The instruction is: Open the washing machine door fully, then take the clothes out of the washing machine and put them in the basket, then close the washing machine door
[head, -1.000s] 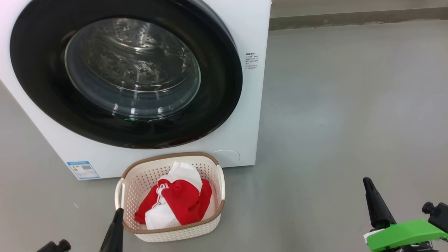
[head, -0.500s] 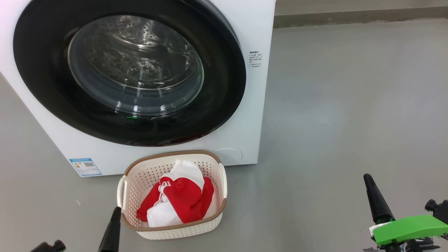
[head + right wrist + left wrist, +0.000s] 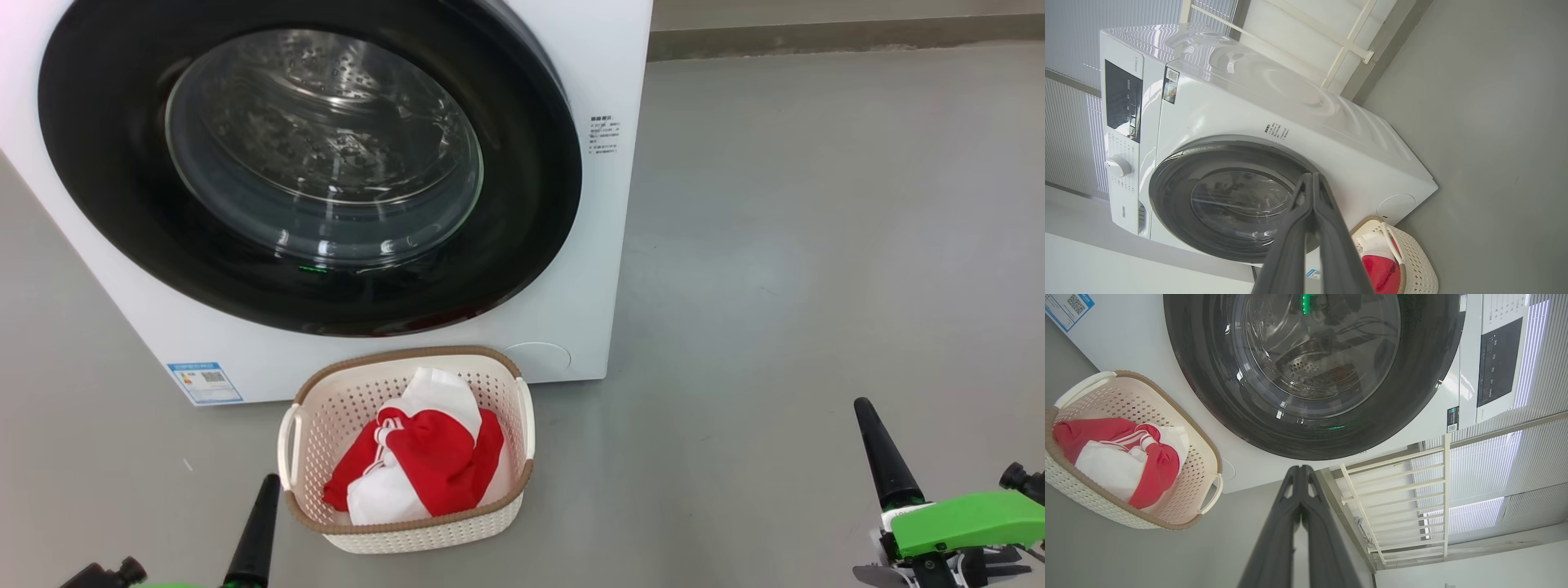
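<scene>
Head view, left jaws: shut, showing as one dark point at the lower left; fingers [image 3: 255, 531] empty.
Head view, right jaws: shut and empty, a dark point at the lower right above a green housing [image 3: 963, 523].
Head view, the basket [image 3: 408, 535]: on the grey floor [image 3: 775, 286], its near left corner just beside the left jaws, well apart from the right jaws.
Head view, the clothes [image 3: 433, 465]: red and white bundle inside the basket, right of and beyond the left jaws' tip.
Head view, the washing machine [image 3: 604, 245]: beyond both jaws, directly behind the basket.
Head view, the washing machine door [image 3: 106, 163]: lying flat against the machine's front.

Left wrist view, left jaws: fingers [image 3: 1278, 539] pressed together, nothing between them.
Left wrist view, door [image 3: 1208, 396]: just past the tips, apart from them.
Left wrist view, basket [image 3: 1126, 404]: left of the jaws, not touching; clothes [image 3: 1155, 465] heaped within.

Right wrist view, right jaws: fingers [image 3: 1290, 245] closed together, holding nothing.
Right wrist view, door [image 3: 1175, 192]: behind the tips, flush with the machine [image 3: 1290, 106].
Right wrist view, basket [image 3: 1421, 261]: right of the jaws, against the machine's foot, red cloth [image 3: 1380, 269] inside.
</scene>
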